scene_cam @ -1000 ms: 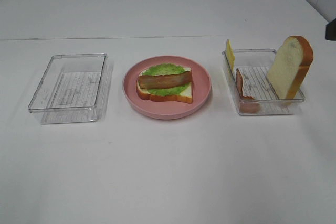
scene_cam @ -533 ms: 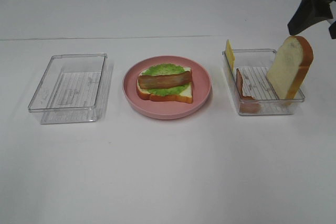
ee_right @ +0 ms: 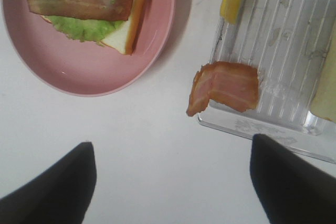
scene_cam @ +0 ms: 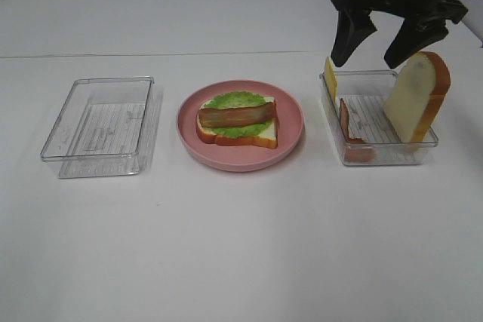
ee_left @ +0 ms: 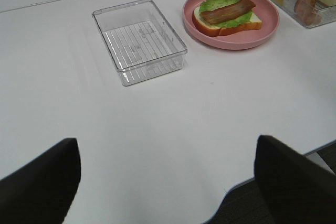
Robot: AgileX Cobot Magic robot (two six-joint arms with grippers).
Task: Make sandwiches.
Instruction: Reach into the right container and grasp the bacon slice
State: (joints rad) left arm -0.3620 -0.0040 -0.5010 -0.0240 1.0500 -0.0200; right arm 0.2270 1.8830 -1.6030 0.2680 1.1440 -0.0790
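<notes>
You have two trays, left tray [scene_cam: 98, 122] and right tray [scene_cam: 385, 162], with one plate [scene_cam: 240, 160] between. Plate: one bread slice [scene_cam: 264, 135], one lettuce [scene_cam: 235, 100], one bacon strip [scene_cam: 236, 116]. Right tray: second slice [scene_cam: 413, 99], second strip [scene_cam: 345, 120], one cheese [scene_cam: 330, 75]. Right pincer [scene_cam: 370, 56] hangs wide above it; left pincer [ee_left: 165, 192] is wide too.

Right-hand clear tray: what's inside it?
Three pieces: a yellow cheese slice upright at the far-left corner, a bacon strip along the left wall, a bread slice leaning on the right wall. The tray floor behind the bread is hidden.
</notes>
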